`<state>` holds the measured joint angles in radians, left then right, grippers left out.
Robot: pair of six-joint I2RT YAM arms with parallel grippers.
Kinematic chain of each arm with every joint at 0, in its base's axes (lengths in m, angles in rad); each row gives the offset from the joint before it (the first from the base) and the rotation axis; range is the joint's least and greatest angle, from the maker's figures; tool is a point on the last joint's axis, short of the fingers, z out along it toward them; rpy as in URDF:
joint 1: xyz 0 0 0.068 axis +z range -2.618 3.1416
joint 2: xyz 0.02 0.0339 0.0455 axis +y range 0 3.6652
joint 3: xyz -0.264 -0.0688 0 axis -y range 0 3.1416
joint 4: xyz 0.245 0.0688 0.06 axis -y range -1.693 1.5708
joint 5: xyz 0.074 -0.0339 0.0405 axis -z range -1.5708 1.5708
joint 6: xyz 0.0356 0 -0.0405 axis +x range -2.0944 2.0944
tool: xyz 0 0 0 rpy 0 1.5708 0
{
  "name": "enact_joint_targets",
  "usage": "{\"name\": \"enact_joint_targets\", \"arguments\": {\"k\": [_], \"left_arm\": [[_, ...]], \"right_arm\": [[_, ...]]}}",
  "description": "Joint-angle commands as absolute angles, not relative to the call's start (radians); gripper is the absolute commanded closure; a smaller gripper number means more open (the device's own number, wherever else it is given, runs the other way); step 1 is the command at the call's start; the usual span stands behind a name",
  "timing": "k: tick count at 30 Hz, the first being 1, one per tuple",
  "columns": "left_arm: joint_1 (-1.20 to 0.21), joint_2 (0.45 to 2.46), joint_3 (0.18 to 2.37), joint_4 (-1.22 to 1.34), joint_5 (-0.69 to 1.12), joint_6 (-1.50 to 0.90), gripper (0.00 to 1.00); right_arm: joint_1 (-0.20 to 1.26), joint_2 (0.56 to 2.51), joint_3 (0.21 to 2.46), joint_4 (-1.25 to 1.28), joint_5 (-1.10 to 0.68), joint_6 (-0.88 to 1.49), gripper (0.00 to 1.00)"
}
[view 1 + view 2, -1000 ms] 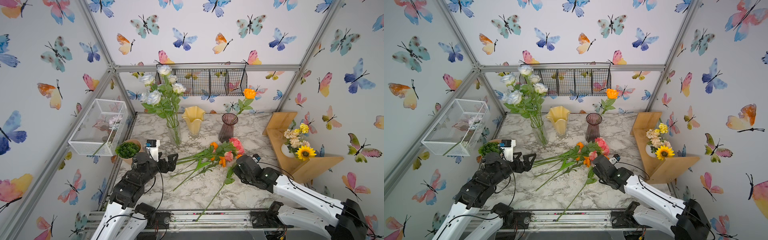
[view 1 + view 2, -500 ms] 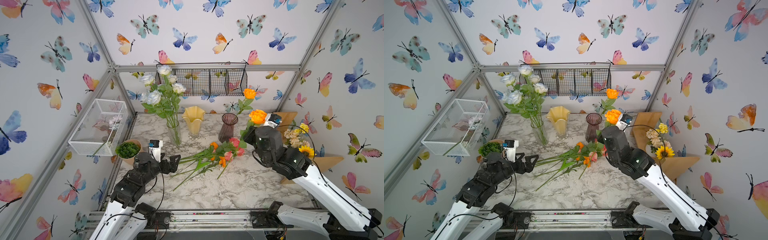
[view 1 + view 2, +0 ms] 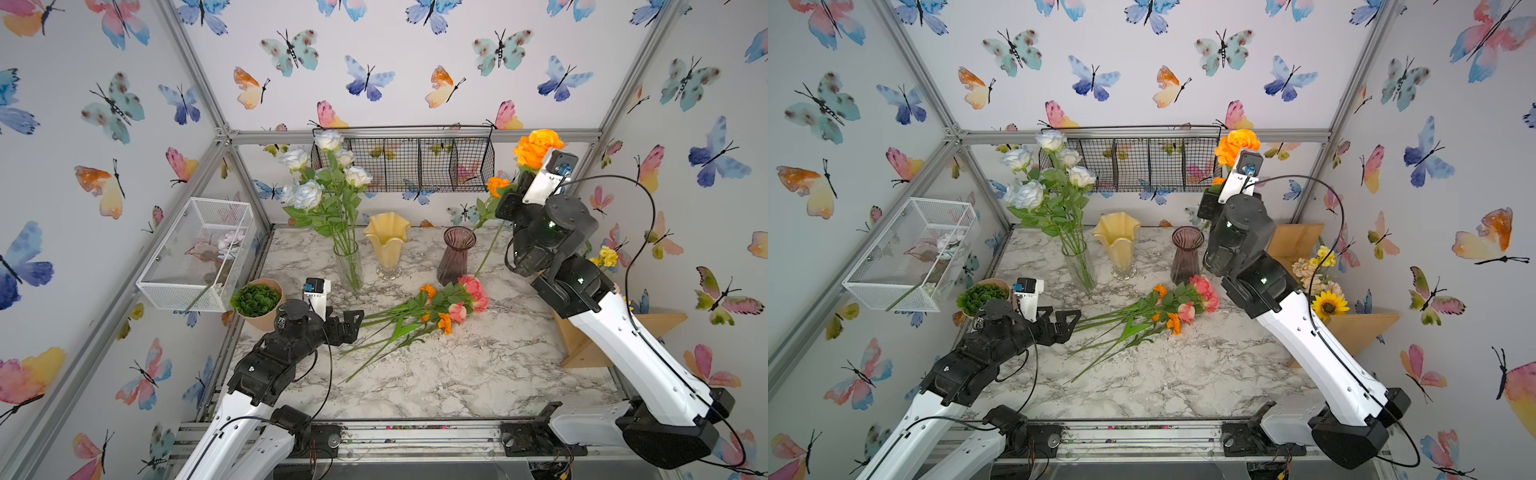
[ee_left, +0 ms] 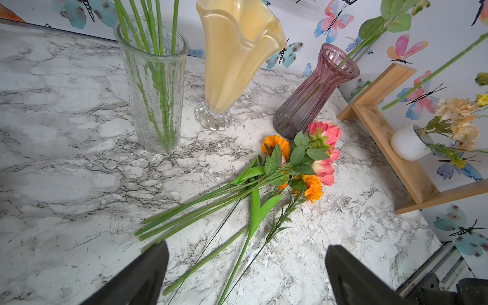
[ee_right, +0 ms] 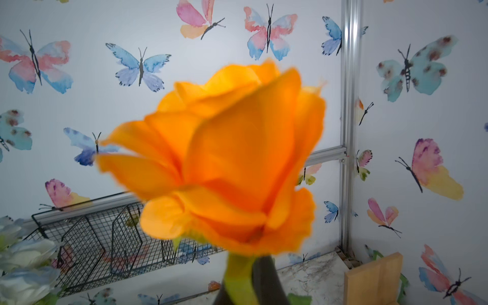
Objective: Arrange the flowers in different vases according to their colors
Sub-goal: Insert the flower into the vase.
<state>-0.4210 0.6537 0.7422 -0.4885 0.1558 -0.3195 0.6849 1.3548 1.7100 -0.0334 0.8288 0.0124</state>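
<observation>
On the marble table [image 3: 478, 374] the pink and orange flowers [image 3: 432, 305] lie heaped before the purple vase [image 3: 453, 259]. Their stem ends lie just beside the left gripper [image 3: 352, 326], whose jaws gape wide, holding nothing. The right gripper [image 3: 524, 179], raised high, is pinched tight on the stem of an orange rose [image 3: 537, 146].

The desk [image 3: 457, 374] has a smooth, grey-veined, marble-look top. The clear vase [image 4: 155, 105], yellow vase [image 4: 232, 66] and ribbed purple vase [image 4: 311, 100] are glossy glass. The shelf [image 4: 390, 148] is matt bare wood.
</observation>
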Motion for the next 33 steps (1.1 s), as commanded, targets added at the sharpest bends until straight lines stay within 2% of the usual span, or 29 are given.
{"name": "enact_joint_targets", "arguments": {"k": [1,8,15,19,33], "left_arm": [[-0.425,0.652,0.739,-0.472,0.179,-0.318,0.01],[-0.426,0.661,0.749,-0.465,0.289,-0.295,0.01],[-0.426,0.648,0.749,-0.465,0.284,-0.292,0.01],[-0.426,0.660,0.744,-0.463,0.275,-0.296,0.01],[-0.426,0.670,0.744,-0.463,0.276,-0.296,0.01]], "right_arm": [[0.630,1.413,1.801,0.031,0.738,-0.046,0.97],[0.540,1.590,2.051,-0.017,0.602,-0.007,0.98],[0.526,1.743,2.252,-0.067,0.546,0.018,0.98],[0.526,1.755,2.210,-0.068,0.533,0.065,0.98],[0.501,1.696,1.848,0.024,0.503,0.177,0.98]]}}
